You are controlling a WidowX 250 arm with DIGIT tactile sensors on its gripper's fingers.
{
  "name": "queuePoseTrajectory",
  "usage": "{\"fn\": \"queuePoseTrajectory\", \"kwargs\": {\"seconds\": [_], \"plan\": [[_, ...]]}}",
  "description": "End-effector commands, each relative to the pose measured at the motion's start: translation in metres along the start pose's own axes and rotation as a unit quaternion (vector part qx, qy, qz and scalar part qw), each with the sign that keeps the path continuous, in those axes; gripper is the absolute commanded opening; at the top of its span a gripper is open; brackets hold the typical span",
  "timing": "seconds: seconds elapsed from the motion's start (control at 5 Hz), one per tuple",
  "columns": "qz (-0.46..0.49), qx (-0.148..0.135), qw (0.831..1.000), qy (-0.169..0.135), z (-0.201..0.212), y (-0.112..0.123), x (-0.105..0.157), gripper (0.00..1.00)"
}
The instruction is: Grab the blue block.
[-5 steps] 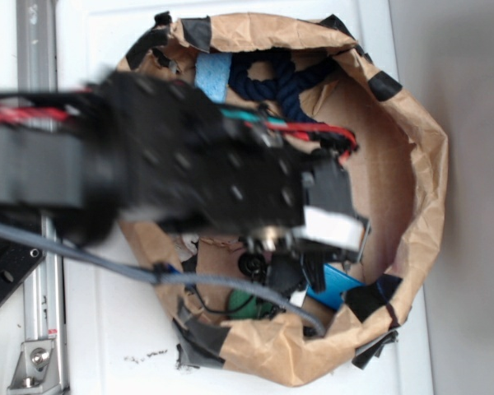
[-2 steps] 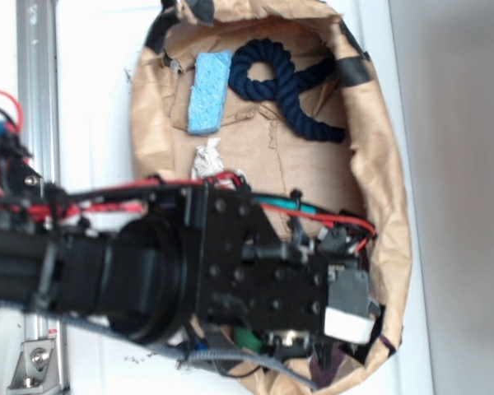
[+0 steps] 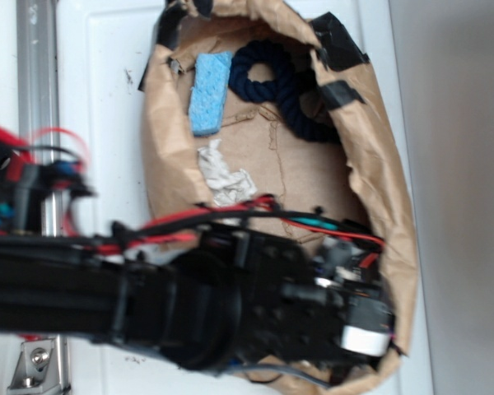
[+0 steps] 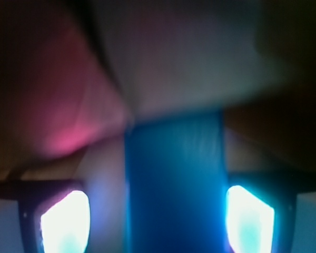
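A robot arm reaches low into the near right corner of a crumpled paper bag [image 3: 370,156], its gripper [image 3: 366,329] pressed against the bag's wall, evidently because the blue block lies tucked in that corner. From outside, the block is hidden under the arm. The wrist camera, badly blurred and dark, shows the blue block [image 4: 174,184] as a tall blue band filling the gap between the two glowing fingertips [image 4: 63,221], one on either side. The fingers look set narrowly about the block, close to its edges, but the blur leaves it unclear whether they touch or grip it. Elsewhere in the bag, well apart from the arm, a pale sponge [image 3: 210,93] lies at the far left beside a coiled navy rope [image 3: 280,82], with a scrap of white paper [image 3: 224,177] near the middle.
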State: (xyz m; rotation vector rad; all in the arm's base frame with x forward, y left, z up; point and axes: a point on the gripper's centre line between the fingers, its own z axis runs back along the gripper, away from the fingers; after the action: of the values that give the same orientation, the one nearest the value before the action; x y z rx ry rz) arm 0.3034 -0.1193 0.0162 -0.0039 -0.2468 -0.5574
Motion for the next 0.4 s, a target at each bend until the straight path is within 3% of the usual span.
{"fn": "queuePoseTrajectory", "kwargs": {"seconds": [0.0, 0.2], "plan": [[0.038, 0.029, 0.999, 0.021, -0.013, 0.017, 0.005, 0.0], [0.076, 0.05, 0.996, -0.005, 0.029, 0.04, -0.014, 0.0]]}}
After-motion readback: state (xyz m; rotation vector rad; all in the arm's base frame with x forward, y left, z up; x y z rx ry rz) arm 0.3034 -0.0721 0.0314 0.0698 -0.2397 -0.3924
